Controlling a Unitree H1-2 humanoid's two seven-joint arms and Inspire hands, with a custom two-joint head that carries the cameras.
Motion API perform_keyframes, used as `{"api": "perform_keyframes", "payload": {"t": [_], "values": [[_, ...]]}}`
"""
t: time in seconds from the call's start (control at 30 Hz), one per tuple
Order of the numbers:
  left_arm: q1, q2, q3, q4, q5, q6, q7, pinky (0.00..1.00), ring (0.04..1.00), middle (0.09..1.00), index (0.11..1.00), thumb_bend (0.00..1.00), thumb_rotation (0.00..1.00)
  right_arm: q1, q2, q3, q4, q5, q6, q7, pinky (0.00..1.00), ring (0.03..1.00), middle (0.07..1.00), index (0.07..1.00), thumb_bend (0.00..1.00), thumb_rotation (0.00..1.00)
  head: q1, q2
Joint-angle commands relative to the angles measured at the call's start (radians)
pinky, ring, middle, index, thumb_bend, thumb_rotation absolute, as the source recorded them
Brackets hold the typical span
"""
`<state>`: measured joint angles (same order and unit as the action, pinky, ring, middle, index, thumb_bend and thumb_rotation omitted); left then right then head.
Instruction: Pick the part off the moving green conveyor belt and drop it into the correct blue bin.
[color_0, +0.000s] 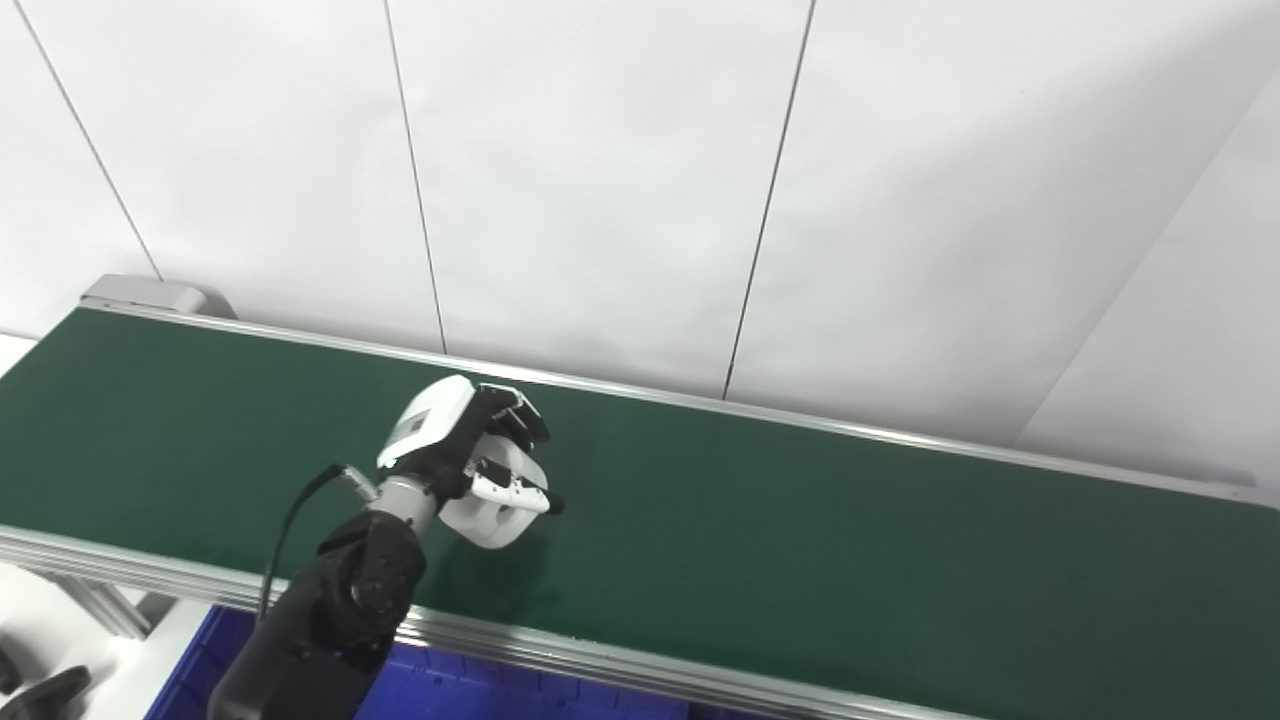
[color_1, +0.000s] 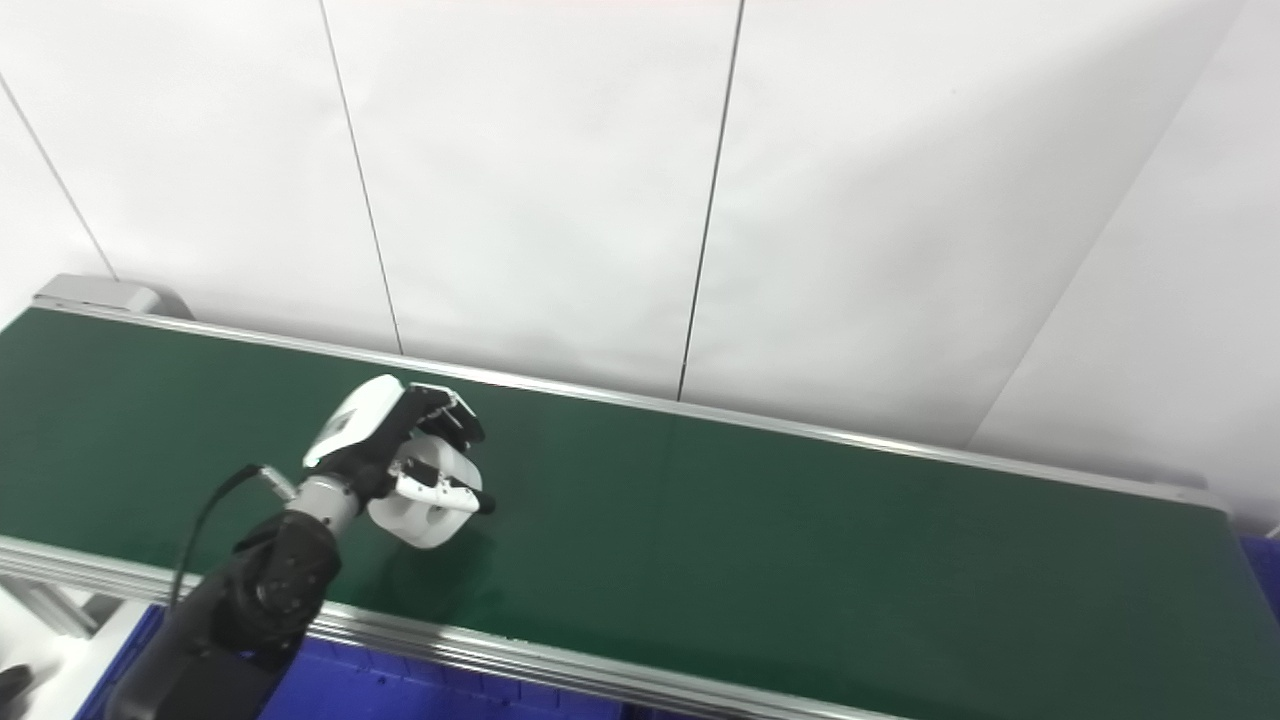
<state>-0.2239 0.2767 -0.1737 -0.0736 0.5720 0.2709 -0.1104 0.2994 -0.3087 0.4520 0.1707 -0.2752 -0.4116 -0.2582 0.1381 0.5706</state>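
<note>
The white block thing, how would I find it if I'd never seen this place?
Look for the long green conveyor belt running along the white wall. Near its left end, the robot's left hand reaches over the belt with its fingers closed around the white part. It is the only white chunky piece over the belt, with a round hole in its side.

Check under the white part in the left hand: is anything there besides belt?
Only the green conveyor belt and the part's shadow show beneath the white part, which the left hand holds. Whether the part's bottom touches the belt cannot be told; fingers cover its top.
</note>
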Motion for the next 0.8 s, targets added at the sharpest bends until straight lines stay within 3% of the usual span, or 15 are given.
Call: {"api": "perform_keyframes", "payload": {"t": [0.0,0.13,0.5,0.63,0.77], "values": [[0.007,0.021,0.029,-0.091,-0.031,-0.015,-0.002,0.27,0.360,0.453,0.540,0.49,0.00,0.012,0.001,-0.009,-0.033,0.006,-0.058,-0.017,0.65,0.811,0.898,0.910,0.78,0.66,-0.002,0.004],[0.062,0.038,0.062,-0.196,-0.074,-0.025,-0.029,0.36,0.390,0.479,0.547,0.49,0.00,0.018,0.003,-0.013,-0.044,0.005,-0.058,-0.014,0.65,0.815,0.899,0.911,0.78,0.66,-0.006,0.021],[0.264,0.093,0.106,-0.379,-0.175,-0.037,-0.107,0.36,0.389,0.478,0.554,0.49,0.00,0.041,0.011,-0.036,-0.084,-0.006,-0.058,0.011,0.67,0.821,0.905,0.915,0.76,0.68,-0.024,0.071],[0.345,0.099,0.098,-0.396,-0.197,-0.060,-0.115,0.36,0.384,0.481,0.552,0.49,0.00,0.050,0.015,-0.048,-0.104,-0.007,-0.058,0.023,0.67,0.820,0.903,0.914,0.77,0.69,-0.032,0.104],[0.424,0.093,0.073,-0.340,-0.212,-0.122,-0.112,0.38,0.395,0.474,0.547,0.49,0.00,0.064,0.023,-0.069,-0.129,0.000,-0.057,0.051,0.67,0.820,0.907,0.917,0.77,0.69,-0.052,0.137]]}}
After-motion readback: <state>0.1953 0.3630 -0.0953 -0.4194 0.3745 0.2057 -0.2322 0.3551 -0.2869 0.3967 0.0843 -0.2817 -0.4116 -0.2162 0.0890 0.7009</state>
